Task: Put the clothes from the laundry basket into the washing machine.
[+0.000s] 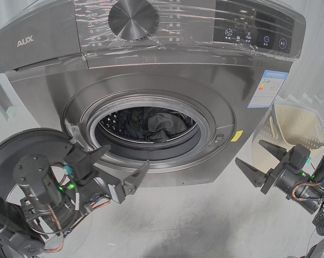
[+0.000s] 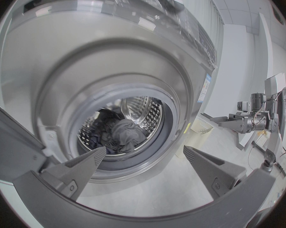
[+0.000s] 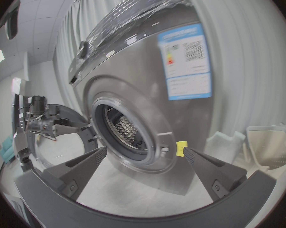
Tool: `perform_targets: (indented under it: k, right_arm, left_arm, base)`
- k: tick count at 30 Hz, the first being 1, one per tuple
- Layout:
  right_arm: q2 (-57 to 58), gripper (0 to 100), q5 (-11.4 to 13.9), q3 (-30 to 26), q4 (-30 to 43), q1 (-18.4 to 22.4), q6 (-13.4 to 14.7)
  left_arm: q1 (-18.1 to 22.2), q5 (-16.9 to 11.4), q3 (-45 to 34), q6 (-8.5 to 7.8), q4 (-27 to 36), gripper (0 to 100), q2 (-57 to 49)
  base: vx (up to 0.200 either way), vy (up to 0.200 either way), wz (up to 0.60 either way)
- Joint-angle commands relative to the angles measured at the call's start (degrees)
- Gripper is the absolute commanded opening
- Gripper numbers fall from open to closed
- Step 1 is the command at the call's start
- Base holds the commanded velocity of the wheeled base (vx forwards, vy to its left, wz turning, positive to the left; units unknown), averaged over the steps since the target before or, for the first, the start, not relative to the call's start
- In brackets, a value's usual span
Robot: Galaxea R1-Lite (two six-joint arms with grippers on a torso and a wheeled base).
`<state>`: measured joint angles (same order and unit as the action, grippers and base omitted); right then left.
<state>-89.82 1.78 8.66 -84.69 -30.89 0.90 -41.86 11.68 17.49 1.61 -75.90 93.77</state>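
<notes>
The grey washing machine (image 1: 151,72) stands with its round door (image 1: 22,144) swung open to the left. Dark clothes (image 1: 151,124) lie piled in the drum, also seen as a grey and black heap (image 2: 119,135) in the left wrist view. My left gripper (image 1: 128,156) hangs open just below and in front of the drum mouth, with nothing between its fingers. My right gripper (image 1: 249,150) is open and empty too, low at the right beside the cream laundry basket (image 1: 298,126), whose perforated inside looks bare.
The basket (image 3: 269,146) stands on the floor to the right of the machine. A yellow tag (image 1: 236,135) sticks on the machine's front by the door latch. Pale tiled floor (image 1: 190,215) stretches open in front of the machine.
</notes>
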Motion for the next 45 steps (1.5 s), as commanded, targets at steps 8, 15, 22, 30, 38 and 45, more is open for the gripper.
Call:
perform_targets:
  k: [8, 15, 22, 30, 38, 45]
  right_arm:
    - [12.8, 100, -3.5, -8.7, 1.5, 9.9, 1.0]
    - [24.2, 100, -3.2, -8.7, 12.2, 13.3, 1.0]
    - [48.3, 100, -3.3, -8.6, 40.0, 13.8, 0.4]
    - [69.3, 100, -3.4, -5.4, 61.8, 17.5, 0.3]
    - [80.1, 100, -3.4, -8.0, 69.5, 23.9, 0.2]
    - [87.9, 100, -2.4, -8.7, 80.2, 30.0, 0.4]
  left_arm:
    - [3.5, 0.6, -7.5, -5.74, 3.6, 100, -19.1]
    - [7.7, 0.1, -8.6, -6.62, 13.5, 100, -32.0]
    - [12.2, -0.4, -11.9, -6.79, 22.5, 100, -44.9]
    - [19.9, -1.4, -17.4, -6.79, 29.6, 100, -57.3]
    - [30.9, -6.8, -17.5, -6.53, 51.6, 100, -75.1]
    - [36.1, -9.5, -17.5, -6.18, 66.5, 100, -88.9]
  base:
    - [-0.200, 0.000, 0.00]
    - [-0.200, 0.000, 0.00]
    - [-0.200, 0.000, 0.00]
    - [-0.200, 0.000, 0.00]
    - [-0.100, 0.000, 0.00]
    - [0.000, 0.000, 0.00]
